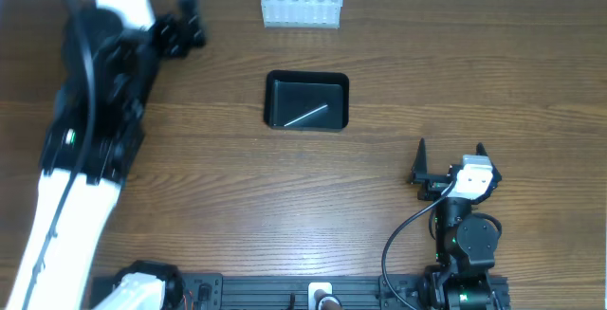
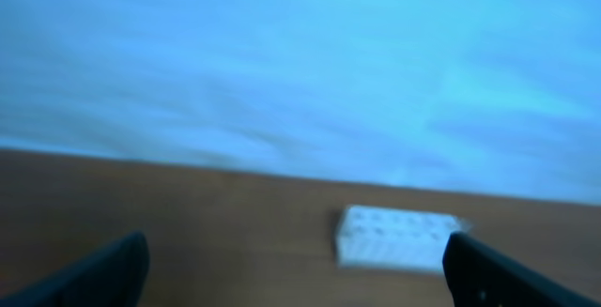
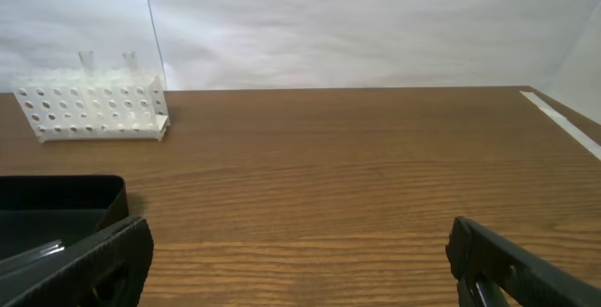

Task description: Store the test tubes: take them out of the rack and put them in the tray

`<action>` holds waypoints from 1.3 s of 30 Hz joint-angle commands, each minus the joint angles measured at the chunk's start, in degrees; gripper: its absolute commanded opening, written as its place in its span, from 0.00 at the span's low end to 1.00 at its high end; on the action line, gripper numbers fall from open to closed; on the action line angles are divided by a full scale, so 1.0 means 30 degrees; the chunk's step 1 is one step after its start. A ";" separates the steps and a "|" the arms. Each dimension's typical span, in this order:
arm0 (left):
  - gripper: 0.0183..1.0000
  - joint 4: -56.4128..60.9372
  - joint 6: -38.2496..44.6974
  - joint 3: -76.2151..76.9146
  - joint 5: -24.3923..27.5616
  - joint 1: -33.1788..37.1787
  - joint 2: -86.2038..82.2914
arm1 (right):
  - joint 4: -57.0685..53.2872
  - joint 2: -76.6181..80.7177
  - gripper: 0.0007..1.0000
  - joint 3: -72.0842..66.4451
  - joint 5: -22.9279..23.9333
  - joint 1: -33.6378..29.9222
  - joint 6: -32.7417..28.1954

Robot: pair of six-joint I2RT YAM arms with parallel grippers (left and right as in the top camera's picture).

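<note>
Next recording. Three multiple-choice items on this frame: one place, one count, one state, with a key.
1. The tray lies A) on the robot's side of the rack B) beyond the rack C) atop the rack
2. The tray holds A) nothing B) one test tube C) four
3. The right gripper is A) shut on a tube B) open, empty C) shut, empty
Key: A, the top view shows it below the rack; B, a single tube lies on its floor; B, its fingers stand apart around nothing.

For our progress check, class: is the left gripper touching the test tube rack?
Apart. The top view shows bare wooden table between the left gripper and the test tube rack.
</note>
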 commanded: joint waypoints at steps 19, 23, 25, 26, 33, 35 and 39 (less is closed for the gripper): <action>1.00 0.6098 0.1800 -1.6815 0.3621 0.2761 -1.4462 | -0.0015 -0.0153 0.99 -0.0153 -0.0124 -0.0138 -0.0138; 1.00 0.6535 0.1785 -1.8207 0.3971 0.2747 -1.6072 | -0.0015 -0.0153 0.99 -0.0153 -0.0124 -0.0138 -0.0138; 1.00 0.6645 0.1727 -1.8753 0.4116 0.2747 -1.6764 | -0.0015 -0.0153 0.99 -0.0153 -0.0124 -0.0138 -0.0138; 1.00 0.6652 0.1734 -1.8994 0.4182 0.2747 -1.7092 | -0.0015 -0.0153 0.99 -0.0153 -0.0124 -0.0138 -0.0138; 1.00 0.6557 0.1734 -2.0611 0.4320 0.2747 -1.9271 | -0.0015 -0.0153 0.99 -0.0153 -0.0124 -0.0138 -0.0138; 1.00 0.6477 0.1734 -2.1179 0.4320 0.2747 -1.9890 | -0.0015 -0.0153 0.99 -0.0153 -0.0124 -0.0138 -0.0138; 1.00 0.6258 0.1734 -2.2564 0.4561 0.2747 -2.1376 | -0.0015 -0.0153 0.99 -0.0153 -0.0124 -0.0138 -0.0138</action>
